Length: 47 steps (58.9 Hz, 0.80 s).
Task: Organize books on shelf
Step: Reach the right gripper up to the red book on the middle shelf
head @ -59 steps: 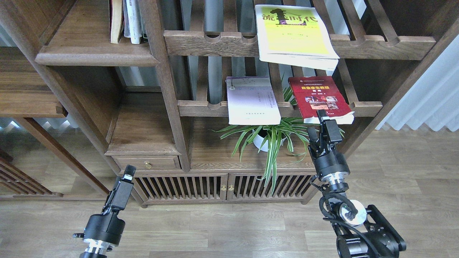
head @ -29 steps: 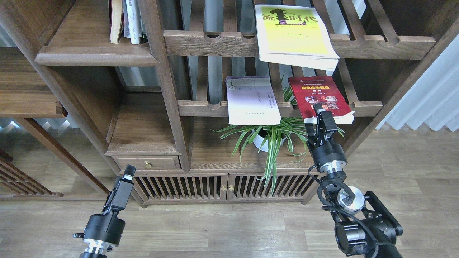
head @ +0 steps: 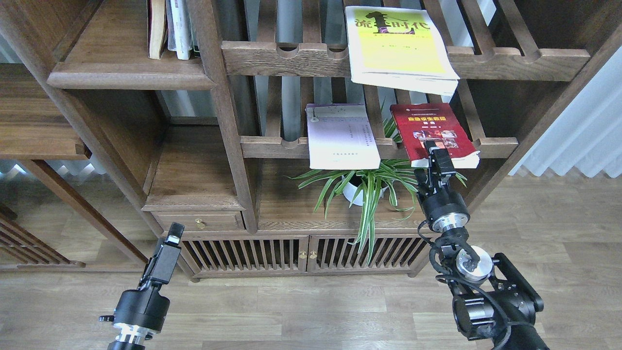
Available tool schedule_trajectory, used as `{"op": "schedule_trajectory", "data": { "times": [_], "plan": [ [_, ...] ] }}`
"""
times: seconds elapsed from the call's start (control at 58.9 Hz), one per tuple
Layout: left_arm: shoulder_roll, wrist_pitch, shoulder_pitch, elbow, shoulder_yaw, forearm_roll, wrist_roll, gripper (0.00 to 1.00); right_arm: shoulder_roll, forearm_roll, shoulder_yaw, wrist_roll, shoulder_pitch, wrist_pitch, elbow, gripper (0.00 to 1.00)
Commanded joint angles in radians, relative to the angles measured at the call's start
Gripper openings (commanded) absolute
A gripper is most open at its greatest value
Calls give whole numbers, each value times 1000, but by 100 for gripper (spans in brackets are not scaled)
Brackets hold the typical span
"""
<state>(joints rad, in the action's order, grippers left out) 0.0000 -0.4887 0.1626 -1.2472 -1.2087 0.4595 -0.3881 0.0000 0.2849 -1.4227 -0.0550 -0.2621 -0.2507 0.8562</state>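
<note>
Apparently bracketing the overhanging front edge of the dark red book [head: 434, 131] on its slatted rack [head: 495, 144], the right end effector [head: 434, 156] shows no discernible closure; a shallow bite risks the book slipping and falling.

A single view is given, taken from the robot's head and aimed forward and down at the bookcase [head: 228, 121] from moderate range. Both arms are seen entering from the bottom edge, above the wooden floor [head: 311, 311].
</note>
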Motion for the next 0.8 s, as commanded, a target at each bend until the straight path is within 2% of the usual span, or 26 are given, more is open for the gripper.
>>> {"op": "schedule_trajectory", "data": {
  "times": [0.0,0.17,0.306,0.374,0.459,0.544,0.714,0.782],
  "plan": [
    [0,0,0,0,0,1,0,100,0,0,-21,-17,-14,33,0,98],
    [0,0,0,0,0,-1,1,100,0,-1,-28,-20,-19,41,0,97],
    [0,0,0,0,0,1,1,100,0,0,-42,-20,-17,41,0,92],
    [0,0,0,0,0,-1,1,100,0,0,-44,-20,-17,39,0,86],
    [0,0,0,0,0,-1,1,100,0,0,-44,-20,-16,39,1,82],
    [0,0,0,0,0,1,1,100,0,7,-44,-20,-11,30,6,71],
    [0,0,0,0,0,1,1,100,0,8,-33,-19,-3,30,9,66],
    [0,0,0,0,0,1,1,100,0,8,-31,-19,-2,25,9,59]
  ]
}}
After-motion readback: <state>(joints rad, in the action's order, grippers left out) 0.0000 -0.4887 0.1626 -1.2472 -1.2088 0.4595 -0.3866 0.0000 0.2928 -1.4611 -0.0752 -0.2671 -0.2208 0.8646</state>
